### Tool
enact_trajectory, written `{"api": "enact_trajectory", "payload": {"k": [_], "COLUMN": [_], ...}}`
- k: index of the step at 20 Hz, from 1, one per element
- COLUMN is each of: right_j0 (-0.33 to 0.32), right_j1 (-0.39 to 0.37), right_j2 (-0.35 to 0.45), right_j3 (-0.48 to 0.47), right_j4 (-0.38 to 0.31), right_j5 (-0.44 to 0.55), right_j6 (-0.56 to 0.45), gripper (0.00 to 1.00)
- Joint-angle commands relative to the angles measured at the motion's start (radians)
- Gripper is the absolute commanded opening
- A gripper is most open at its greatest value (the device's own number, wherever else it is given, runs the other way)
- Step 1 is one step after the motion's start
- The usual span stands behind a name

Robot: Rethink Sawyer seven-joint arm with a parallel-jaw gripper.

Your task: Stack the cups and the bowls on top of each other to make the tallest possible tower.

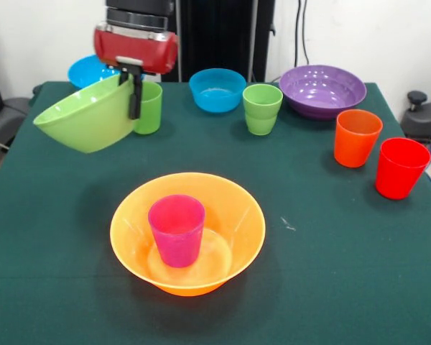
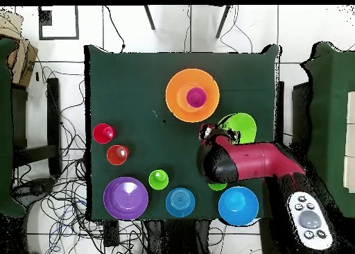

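My gripper (image 1: pixel 130 95) is shut on the rim of the lime green bowl (image 1: pixel 88 113) and holds it tilted above the table, left of centre. In the overhead view the gripper (image 2: pixel 220 135) and the green bowl (image 2: pixel 240 125) are just right of the orange bowl (image 2: pixel 182 97). The big orange bowl (image 1: pixel 223 208) stands upright at the front centre with the purple cup (image 1: pixel 177 230) upright inside it; the cup also shows in the overhead view (image 2: pixel 196 96). One green cup (image 1: pixel 151 108) stands right behind the gripper.
Along the back stand a large blue bowl (image 1: pixel 86 70), a smaller blue bowl (image 1: pixel 217 90), a second green cup (image 1: pixel 262 108) and the purple bowl (image 1: pixel 322 90). An orange cup (image 1: pixel 357 136) and a red cup (image 1: pixel 401 167) stand at the right.
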Motion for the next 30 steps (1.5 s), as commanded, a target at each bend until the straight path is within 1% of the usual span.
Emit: {"api": "enact_trajectory", "payload": {"k": [1, 6, 13, 15, 20, 22, 27, 30], "right_j0": [0.132, 0.093, 0.064, 0.079, 0.18, 0.211, 0.267, 0.285], "right_j1": [0.083, 0.101, 0.112, 0.119, 0.147, 0.159, 0.193, 0.208], "right_j2": [-0.154, -0.126, -0.094, -0.108, -0.21, -0.243, -0.299, -0.311], "right_j3": [-0.138, -0.137, -0.154, -0.165, -0.233, -0.264, -0.331, -0.359], "right_j4": [0.005, 0.045, 0.077, 0.082, 0.095, 0.107, 0.158, 0.2], "right_j5": [0.001, -0.016, -0.006, -0.008, 0.012, 0.03, 0.061, 0.078], "right_j6": [0.192, 0.115, 0.062, 0.071, 0.14, 0.154, 0.168, 0.164], "gripper": [0.0, 0.0, 0.0, 0.0, 0.0, 0.0, 0.0, 0.0]}}
